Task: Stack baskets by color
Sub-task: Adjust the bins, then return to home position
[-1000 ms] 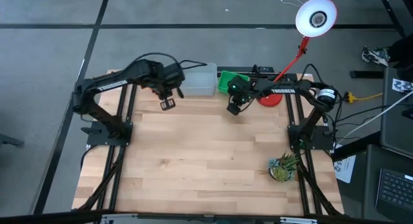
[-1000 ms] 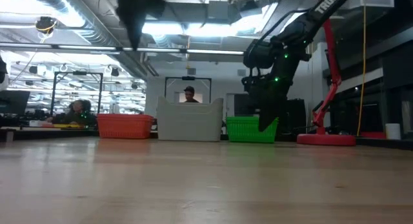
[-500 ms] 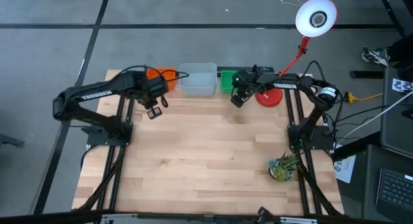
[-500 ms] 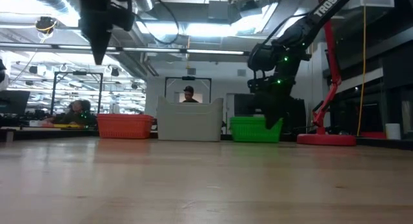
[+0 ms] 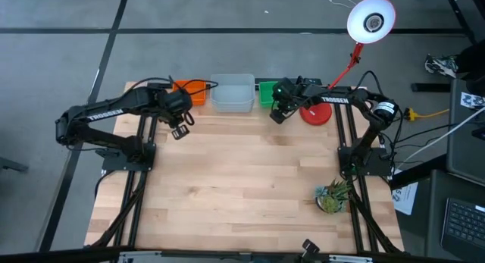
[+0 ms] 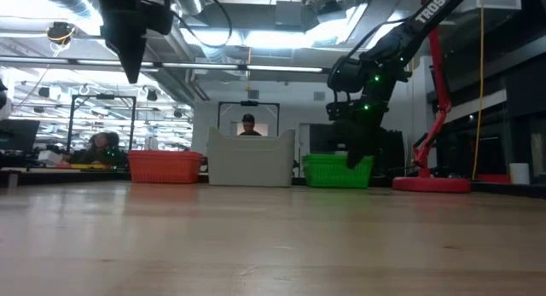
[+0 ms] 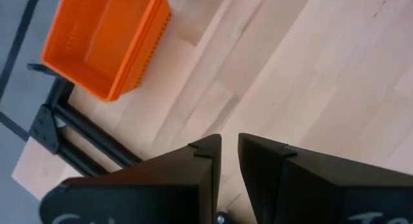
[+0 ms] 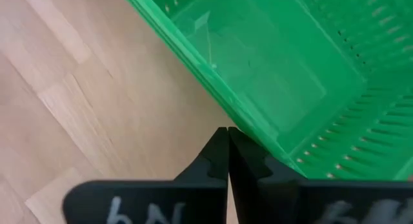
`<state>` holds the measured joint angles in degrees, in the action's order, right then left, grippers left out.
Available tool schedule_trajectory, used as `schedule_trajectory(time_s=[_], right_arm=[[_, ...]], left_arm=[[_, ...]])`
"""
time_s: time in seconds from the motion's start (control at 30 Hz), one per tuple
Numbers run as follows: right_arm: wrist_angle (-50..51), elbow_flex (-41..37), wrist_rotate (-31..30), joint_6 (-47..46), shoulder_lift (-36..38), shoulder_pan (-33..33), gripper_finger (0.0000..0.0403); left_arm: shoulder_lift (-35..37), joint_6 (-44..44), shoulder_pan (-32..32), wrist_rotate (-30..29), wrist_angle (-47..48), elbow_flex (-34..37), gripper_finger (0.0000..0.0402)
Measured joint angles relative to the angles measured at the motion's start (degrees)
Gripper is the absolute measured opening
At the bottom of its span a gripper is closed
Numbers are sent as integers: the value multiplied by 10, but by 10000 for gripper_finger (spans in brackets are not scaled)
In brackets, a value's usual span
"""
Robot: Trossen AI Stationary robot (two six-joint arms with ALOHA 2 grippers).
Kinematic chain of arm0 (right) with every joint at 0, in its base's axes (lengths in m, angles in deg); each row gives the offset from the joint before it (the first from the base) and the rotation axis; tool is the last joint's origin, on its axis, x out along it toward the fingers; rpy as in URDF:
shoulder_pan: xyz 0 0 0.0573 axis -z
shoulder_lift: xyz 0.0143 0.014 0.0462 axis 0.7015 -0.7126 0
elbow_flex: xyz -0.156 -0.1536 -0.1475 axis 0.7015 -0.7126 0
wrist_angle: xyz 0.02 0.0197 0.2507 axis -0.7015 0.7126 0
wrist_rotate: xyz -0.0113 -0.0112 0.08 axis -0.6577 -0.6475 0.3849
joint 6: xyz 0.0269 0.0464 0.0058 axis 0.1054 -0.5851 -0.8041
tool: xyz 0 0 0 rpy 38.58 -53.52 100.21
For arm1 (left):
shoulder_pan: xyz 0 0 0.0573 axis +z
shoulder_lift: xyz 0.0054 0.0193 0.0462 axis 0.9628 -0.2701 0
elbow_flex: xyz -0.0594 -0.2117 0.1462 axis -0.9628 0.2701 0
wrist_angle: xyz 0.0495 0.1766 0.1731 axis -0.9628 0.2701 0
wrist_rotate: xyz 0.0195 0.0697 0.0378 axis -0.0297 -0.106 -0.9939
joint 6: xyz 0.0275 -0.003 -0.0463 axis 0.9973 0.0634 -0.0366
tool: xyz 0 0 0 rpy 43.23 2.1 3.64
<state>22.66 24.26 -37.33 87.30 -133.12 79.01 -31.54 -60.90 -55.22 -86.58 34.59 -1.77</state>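
Observation:
Three baskets stand in a row on their bases along the table's far edge: orange [image 5: 191,94] [image 7: 106,40], grey-white [image 5: 233,94] [image 6: 252,159] and green [image 5: 265,95] [image 8: 277,69]. My right gripper [image 5: 277,117] [image 8: 227,132] is shut, with its tips at the green basket's near wall. My left gripper [image 5: 179,130] [image 7: 230,146] hangs above bare wood on the near side of the orange basket. Its fingers stand a narrow gap apart with nothing between them. My right gripper's shut fingertips [image 8: 222,143] meet the outer side of the green basket's near long wall, just under its rim [image 8: 242,124]. They slant down from the table's near side. The basket sits flat on the table.
A red lamp base [image 5: 317,115] [image 6: 431,183] stands just right of the green basket, and its head [image 5: 371,20] hangs above. A potted plant [image 5: 332,196] sits near the right edge. The table's middle and near half are bare wood. A person [image 6: 248,124] shows beyond the table.
My left gripper has drawn back from beside the grey-white basket toward the table's left and a little down. My right gripper, still shut, has gone toward the far edge. The green basket has slid a little that way ahead of it and now sits squarer to the edge.

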Motion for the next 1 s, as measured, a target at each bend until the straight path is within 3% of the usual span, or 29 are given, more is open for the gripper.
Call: schedule_trajectory(time_s=[0.57, 0.77, 0.87, 1.0], right_arm=[[-25, 0, 10, -20, 0, 0, 0], [10, 0, 78, -51, 12, -15, 0], [17, -1, 137, -47, 40, -33, 0], [28, -1, 228, -16, 95, -64, 0]], left_arm=[[22, 0, -1, 4, -11, 0, 46], [43, 3, -1, 0, -1, 0, 46], [77, 18, -2, -39, -11, 15, 46], [160, 0, -1, -64, -58, 93, 46]])
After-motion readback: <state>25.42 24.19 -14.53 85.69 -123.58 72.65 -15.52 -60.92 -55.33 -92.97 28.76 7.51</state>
